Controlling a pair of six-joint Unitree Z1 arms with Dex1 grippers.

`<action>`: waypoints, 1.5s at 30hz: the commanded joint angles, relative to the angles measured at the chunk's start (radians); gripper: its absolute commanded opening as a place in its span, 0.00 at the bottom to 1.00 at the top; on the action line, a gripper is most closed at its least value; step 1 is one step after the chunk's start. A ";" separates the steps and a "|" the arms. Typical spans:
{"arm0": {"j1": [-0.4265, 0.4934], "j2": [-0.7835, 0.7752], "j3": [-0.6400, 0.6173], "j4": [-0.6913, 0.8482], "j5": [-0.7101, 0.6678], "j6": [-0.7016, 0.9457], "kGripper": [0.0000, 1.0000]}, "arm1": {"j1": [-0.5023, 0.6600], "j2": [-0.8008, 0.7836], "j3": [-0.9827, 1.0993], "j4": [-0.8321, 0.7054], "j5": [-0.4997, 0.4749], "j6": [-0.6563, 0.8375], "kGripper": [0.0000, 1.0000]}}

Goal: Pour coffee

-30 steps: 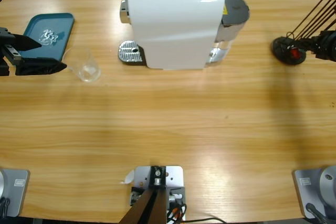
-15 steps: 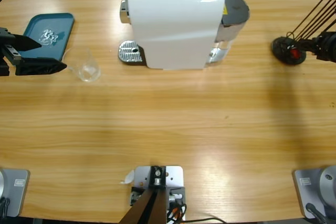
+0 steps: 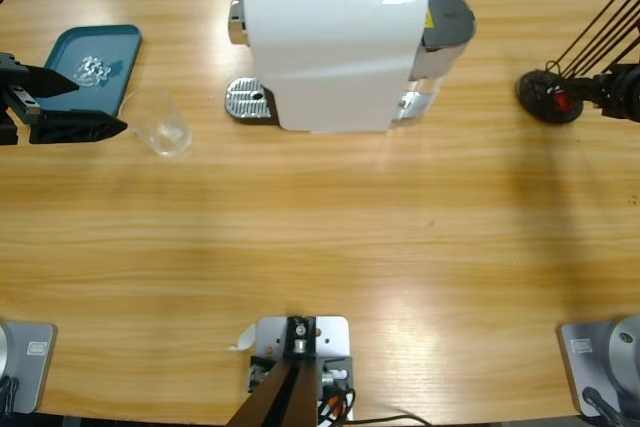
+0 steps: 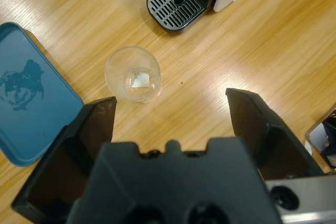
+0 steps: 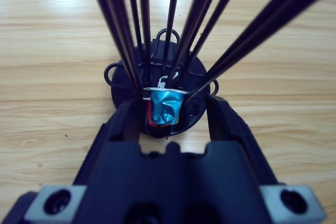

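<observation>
A clear tumbler (image 3: 166, 128) stands upright on the wooden table, left of the white coffee machine (image 3: 335, 42) and its drip grate (image 3: 248, 100). My left gripper (image 3: 100, 107) sits open just left of the tumbler. From the left wrist, the tumbler (image 4: 132, 73) stands ahead of the open left gripper (image 4: 173, 111), apart from both jaws. The coffee is out of view; the tumbler's base shows only a pale glint. My right gripper (image 5: 173, 116) is open, its jaws on either side of a blue capsule (image 5: 165, 106) in a black wire rack (image 3: 548, 97).
A blue tray (image 3: 92, 65) with a printed horse design lies at the back left, close to my left gripper. The rack's thin black rods (image 5: 173, 19) fan out above the right gripper. The machine's grey water tank (image 3: 445, 27) faces the rack.
</observation>
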 commanded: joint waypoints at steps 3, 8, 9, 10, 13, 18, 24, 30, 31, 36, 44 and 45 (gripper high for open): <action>0.016 -0.016 0.040 -0.010 -0.010 -0.010 0.90 | -0.012 0.048 0.020 -0.028 -0.008 -0.006 0.50; 0.016 -0.015 0.040 -0.010 -0.011 -0.010 0.90 | -0.012 0.041 0.024 -0.035 -0.007 -0.009 0.37; 0.016 -0.016 0.040 -0.010 -0.011 -0.011 0.90 | -0.012 0.041 0.025 -0.035 -0.007 -0.009 0.37; 0.016 -0.017 0.040 -0.010 -0.011 -0.010 0.90 | -0.013 0.040 0.025 -0.035 -0.008 -0.009 0.37; 0.016 -0.019 0.043 -0.010 -0.011 -0.011 0.90 | -0.012 0.041 0.024 -0.036 -0.011 -0.007 0.39; 0.016 -0.020 0.041 -0.010 -0.011 -0.012 0.90 | -0.012 0.046 0.023 -0.036 -0.009 0.015 0.41; 0.016 -0.031 0.046 -0.009 -0.010 -0.012 0.90 | -0.012 0.060 0.021 -0.049 0.007 0.026 0.40; 0.016 -0.036 0.046 -0.009 -0.010 -0.012 0.90 | -0.012 0.085 0.024 -0.064 0.027 0.069 0.40; 0.016 -0.037 0.047 -0.009 -0.010 -0.012 0.90 | -0.012 0.087 0.024 -0.064 0.028 0.072 0.39; 0.017 -0.037 0.047 -0.009 -0.010 -0.012 0.90 | -0.013 0.099 0.024 -0.066 0.031 0.077 0.39; 0.017 -0.043 0.060 -0.009 -0.010 -0.012 0.90 | -0.013 0.100 0.027 -0.078 0.034 0.076 0.39; 0.017 -0.043 0.060 -0.009 -0.010 -0.012 0.90 | -0.013 0.099 0.028 -0.079 0.034 0.074 0.38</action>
